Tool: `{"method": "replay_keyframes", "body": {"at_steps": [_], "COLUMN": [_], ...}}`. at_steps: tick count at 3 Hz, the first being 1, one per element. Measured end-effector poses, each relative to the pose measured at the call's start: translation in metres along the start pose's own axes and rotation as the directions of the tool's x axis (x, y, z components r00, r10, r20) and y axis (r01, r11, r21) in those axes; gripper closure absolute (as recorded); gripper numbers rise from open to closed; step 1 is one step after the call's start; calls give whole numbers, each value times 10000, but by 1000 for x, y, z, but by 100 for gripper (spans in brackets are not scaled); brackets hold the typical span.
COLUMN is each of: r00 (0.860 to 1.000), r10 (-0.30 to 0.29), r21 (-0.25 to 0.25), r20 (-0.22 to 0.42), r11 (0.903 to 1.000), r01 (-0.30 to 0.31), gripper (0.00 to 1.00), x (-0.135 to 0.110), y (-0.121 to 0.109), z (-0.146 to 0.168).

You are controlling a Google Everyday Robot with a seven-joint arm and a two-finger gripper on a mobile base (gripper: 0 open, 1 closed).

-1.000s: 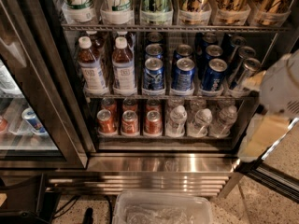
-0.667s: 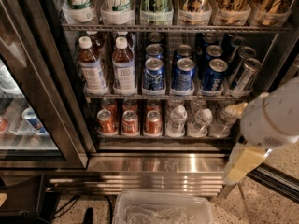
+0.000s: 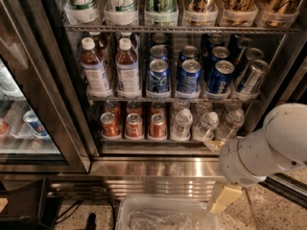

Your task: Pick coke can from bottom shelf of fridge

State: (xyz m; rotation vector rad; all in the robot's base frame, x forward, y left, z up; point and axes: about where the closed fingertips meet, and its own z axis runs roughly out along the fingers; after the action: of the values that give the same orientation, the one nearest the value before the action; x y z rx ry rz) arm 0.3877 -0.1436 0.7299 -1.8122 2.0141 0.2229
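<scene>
Several red coke cans stand on the left of the bottom shelf (image 3: 144,139) of the fridge (image 3: 153,169). The front three are the left one (image 3: 109,124), the middle one (image 3: 134,126) and the right one (image 3: 158,125), with more behind them. My white arm (image 3: 261,150) reaches in from the lower right. My gripper (image 3: 214,145) is at its end, low in front of the bottom shelf's right part. It is to the right of the coke cans and apart from them, and holds nothing that I can see.
Clear water bottles (image 3: 206,124) fill the right of the bottom shelf. Blue cans (image 3: 188,76) and brown tea bottles (image 3: 96,70) stand on the rack above. A clear plastic bin (image 3: 163,215) sits on the floor below. A neighbouring glass door (image 3: 29,123) is at the left.
My arm has swung down and to the left, from beside the middle rack's right end to in front of the fridge's lower right corner. The cans and bottles have not moved.
</scene>
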Motion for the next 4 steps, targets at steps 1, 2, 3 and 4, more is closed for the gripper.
{"method": "replay_keyframes", "body": {"at_steps": [1,2,3,4], "r00": [10000,9995,9947,9873], "r10": [-8,119,564,751], "r21": [-6,-109,-423,-171], "r20": [-9,304,858,1400], "r11": [10000,9999,9977,9972], "r01": [8,-116,-529,-734], "gripper": [0,0,0,0], "x": [0,-1,-4,-6], "y": [1,5,16,12], "z": [2,8,53,107]}}
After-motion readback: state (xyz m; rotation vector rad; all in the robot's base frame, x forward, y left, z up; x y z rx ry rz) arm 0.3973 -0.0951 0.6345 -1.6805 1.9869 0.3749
